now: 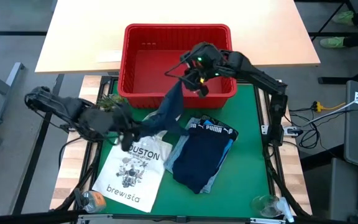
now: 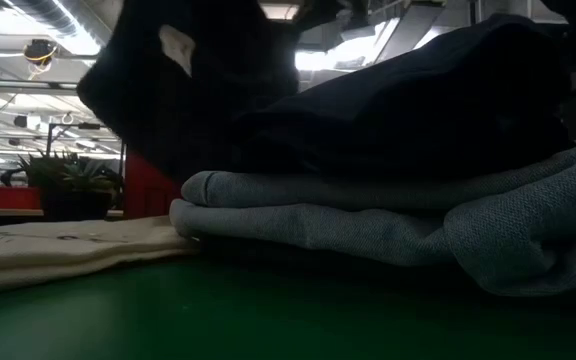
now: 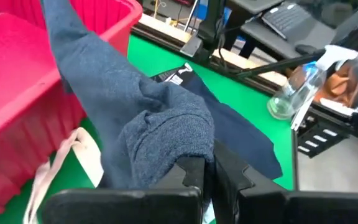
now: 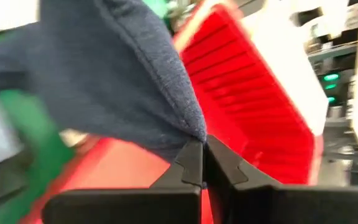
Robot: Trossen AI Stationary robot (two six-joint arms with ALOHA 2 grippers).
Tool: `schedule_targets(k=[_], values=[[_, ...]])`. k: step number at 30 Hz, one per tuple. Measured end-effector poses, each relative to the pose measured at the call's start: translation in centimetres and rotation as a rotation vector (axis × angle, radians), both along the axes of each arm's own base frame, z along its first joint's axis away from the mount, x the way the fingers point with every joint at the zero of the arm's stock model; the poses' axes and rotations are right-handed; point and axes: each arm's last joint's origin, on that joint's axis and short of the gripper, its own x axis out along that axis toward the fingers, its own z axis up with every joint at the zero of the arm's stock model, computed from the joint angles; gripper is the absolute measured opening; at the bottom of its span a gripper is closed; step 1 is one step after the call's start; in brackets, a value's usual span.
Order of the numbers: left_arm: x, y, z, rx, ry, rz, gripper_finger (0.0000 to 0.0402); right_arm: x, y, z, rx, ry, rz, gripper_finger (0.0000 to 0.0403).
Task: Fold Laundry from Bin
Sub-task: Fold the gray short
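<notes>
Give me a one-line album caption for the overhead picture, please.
Both arms stretch a blue-grey garment between them, right gripper over the red bin, left gripper beside the tote bag.

One red bin (image 1: 135, 62); one blue-grey garment (image 1: 166, 112) beside it; approx. two folded garments (image 1: 201, 155) stacked near the bin; one tote bag (image 1: 132, 174); two arms.

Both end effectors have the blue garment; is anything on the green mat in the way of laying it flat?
Yes. The white tote bag and the folded stack cover most of the green mat right below the blue garment.
</notes>
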Motion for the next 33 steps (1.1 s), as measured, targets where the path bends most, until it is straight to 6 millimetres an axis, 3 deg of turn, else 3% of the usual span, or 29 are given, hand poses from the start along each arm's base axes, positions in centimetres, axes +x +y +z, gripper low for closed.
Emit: schedule_targets(k=[7, 15, 23, 29, 33], values=[[5.4, -2.3, -3.4, 0.033, 0.101, -0.015, 0.0003, -3.8, 1.3, -0.5, 0.114, 0.270, -0.015, 0.0001], [10.3, -4.6, -7.5, 0.011, 0.178, -0.080, 0.0004, -4.5, 4.8, -1.1, 0.117, 0.412, -0.067, 0.0001], [13.8, -6.4, -11.0, -0.057, 0.205, -0.176, 0.0004, -5.0, 8.7, -4.2, 0.083, 0.570, 0.000, 0.0001], [15.1, -7.5, -11.2, -0.130, 0.119, -0.255, 0.0004, -10.1, 9.8, -6.8, 0.138, 0.690, -0.052, 0.0001], [15.3, -8.0, -10.7, -0.157, 0.058, -0.283, 0.0004, -12.9, 10.1, -8.0, 0.170, 0.631, -0.107, 0.0001]])
